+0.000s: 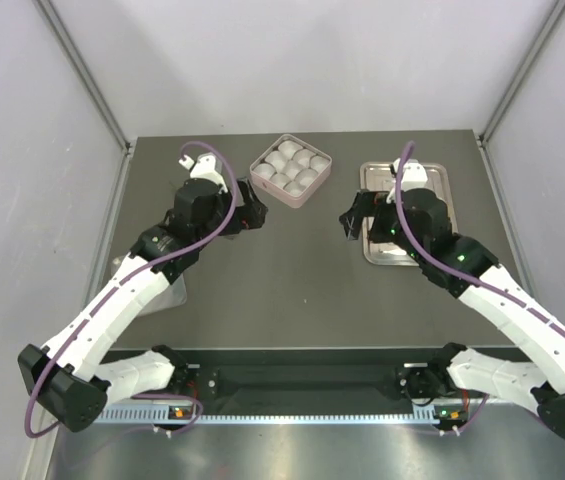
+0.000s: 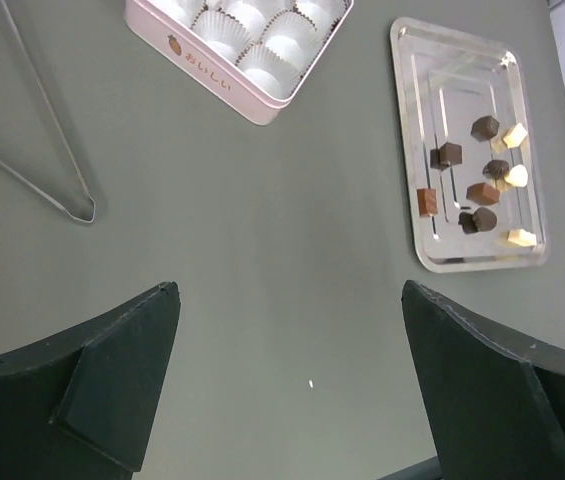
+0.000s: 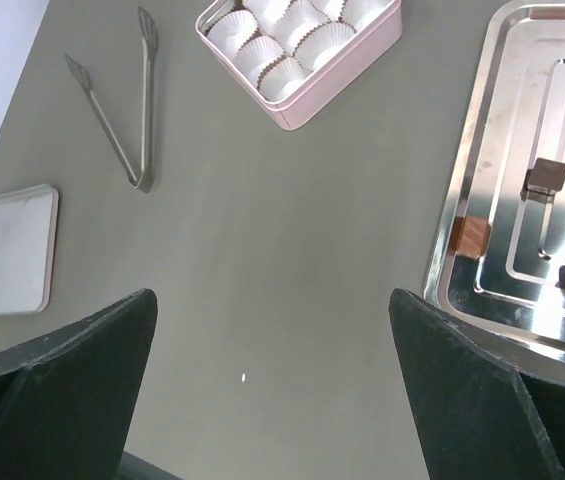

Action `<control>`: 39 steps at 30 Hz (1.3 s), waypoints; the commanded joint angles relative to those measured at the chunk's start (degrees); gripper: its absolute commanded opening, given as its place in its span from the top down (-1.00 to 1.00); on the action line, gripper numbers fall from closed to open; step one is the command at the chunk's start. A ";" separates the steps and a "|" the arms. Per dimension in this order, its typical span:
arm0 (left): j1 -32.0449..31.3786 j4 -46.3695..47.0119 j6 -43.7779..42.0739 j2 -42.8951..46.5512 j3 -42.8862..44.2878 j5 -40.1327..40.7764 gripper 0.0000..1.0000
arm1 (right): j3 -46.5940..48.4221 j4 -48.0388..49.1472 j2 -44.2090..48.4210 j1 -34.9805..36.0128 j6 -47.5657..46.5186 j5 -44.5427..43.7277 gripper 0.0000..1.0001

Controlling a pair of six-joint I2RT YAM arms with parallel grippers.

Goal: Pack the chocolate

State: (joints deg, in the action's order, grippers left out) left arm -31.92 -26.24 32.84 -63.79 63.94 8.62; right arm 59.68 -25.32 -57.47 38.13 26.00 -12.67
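While your left gripper (image 2: 290,300) and right gripper (image 3: 272,300) hang spread and empty, the chocolate (image 2: 483,193) lies on the steel tray (image 2: 452,70); I'd take one outlying piece squarely, pinching gently, for the pink box (image 2: 212,82).

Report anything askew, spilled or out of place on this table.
Only the pink box sits turned diagonally to the table edges. Chocolates lie loose but inside the steel tray; nothing spilled.
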 commanded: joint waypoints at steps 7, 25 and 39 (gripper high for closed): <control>2.30 1.80 4.95 -4.84 -1.36 6.94 -0.81 | 0.62 2.38 2.19 0.45 0.02 -2.62 -0.99; 21.20 -3.29 12.42 -32.78 8.48 2.62 -0.48 | -5.44 4.49 9.13 0.45 0.80 -2.28 -0.99; 23.40 -1.71 14.45 -44.49 10.94 0.08 -0.02 | -10.99 10.65 14.94 0.45 -2.97 0.27 -0.99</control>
State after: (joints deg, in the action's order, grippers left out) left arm -8.78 -28.29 46.63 -108.16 72.53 8.40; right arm 47.22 -17.43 -42.78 38.13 24.53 -12.53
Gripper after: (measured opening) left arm 0.527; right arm 0.996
